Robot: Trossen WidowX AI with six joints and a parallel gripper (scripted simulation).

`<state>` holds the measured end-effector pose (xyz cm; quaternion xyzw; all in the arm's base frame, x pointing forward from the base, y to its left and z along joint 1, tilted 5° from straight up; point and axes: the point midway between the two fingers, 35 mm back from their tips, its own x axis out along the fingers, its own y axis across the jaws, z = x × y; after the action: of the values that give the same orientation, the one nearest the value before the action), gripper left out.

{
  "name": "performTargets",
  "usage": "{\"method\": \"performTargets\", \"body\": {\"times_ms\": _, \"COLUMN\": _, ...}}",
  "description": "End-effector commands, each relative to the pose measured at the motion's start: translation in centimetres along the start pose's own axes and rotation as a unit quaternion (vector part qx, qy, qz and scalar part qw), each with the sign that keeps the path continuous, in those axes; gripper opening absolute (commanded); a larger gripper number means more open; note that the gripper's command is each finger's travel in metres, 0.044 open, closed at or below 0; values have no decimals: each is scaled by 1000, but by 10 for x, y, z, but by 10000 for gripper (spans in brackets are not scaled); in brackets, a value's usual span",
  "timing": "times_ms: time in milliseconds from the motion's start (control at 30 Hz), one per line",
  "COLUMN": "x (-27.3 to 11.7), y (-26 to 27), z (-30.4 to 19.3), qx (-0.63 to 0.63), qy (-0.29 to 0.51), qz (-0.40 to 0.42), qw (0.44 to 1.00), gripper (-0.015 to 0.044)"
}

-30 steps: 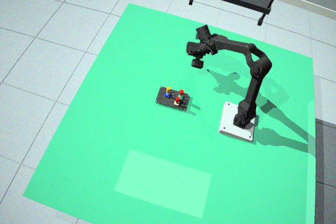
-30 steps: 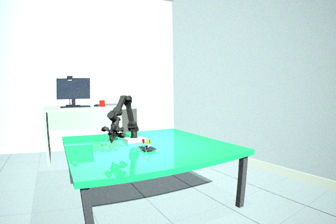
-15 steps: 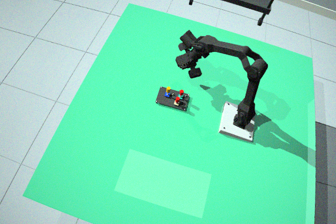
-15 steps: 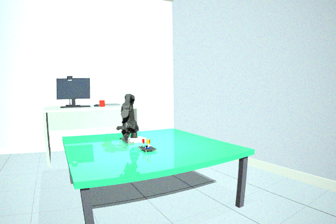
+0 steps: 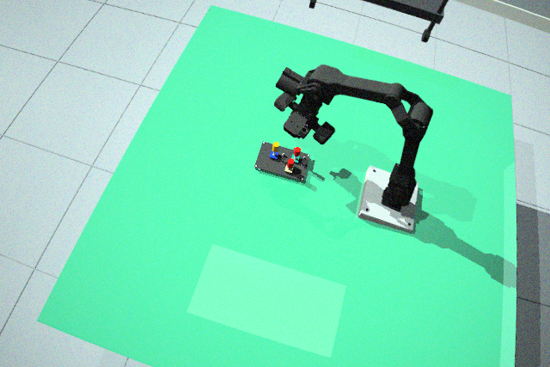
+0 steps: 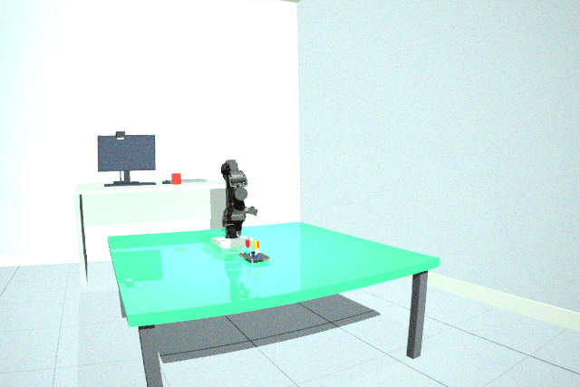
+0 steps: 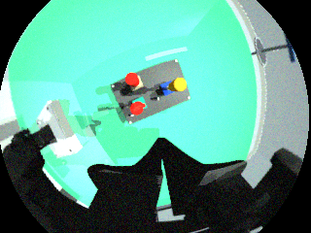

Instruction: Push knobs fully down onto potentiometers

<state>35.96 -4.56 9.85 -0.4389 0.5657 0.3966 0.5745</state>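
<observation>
Presently shut on nothing, with circuit board on table near base; off-axis pressing on any of 3 knobs could snap potentiometer loose.

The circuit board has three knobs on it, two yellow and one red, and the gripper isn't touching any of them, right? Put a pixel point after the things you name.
Not quite: the colors are swapped. The wrist view shows two red knobs [image 7: 131,79] [image 7: 137,108] and one yellow knob [image 7: 180,84] on the circuit board [image 7: 155,78]. The rest is right: three knobs, none touched by the gripper [image 7: 162,141].
</observation>
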Motion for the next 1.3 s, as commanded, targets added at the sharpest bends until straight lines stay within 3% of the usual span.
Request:
{"method": "performTargets", "body": {"times_ms": 0, "x": -11, "y": 17, "z": 22, "qx": -67, "qy": -1, "qz": 29, "qw": 997, "gripper": 0}}
{"method": "performTargets", "body": {"times_ms": 233, "x": -17, "y": 28, "z": 34, "qx": -104, "qy": -1, "qz": 48, "qw": 993, "gripper": 0}}
{"method": "performTargets", "body": {"times_ms": 400, "x": 2, "y": 30, "z": 34, "qx": -104, "qy": -1, "qz": 48, "qw": 993, "gripper": 0}}
{"method": "performTargets", "body": {"times_ms": 1267, "x": 23, "y": 32, "z": 34, "qx": -104, "qy": 0, "qz": 48, "qw": 993, "gripper": 0}}
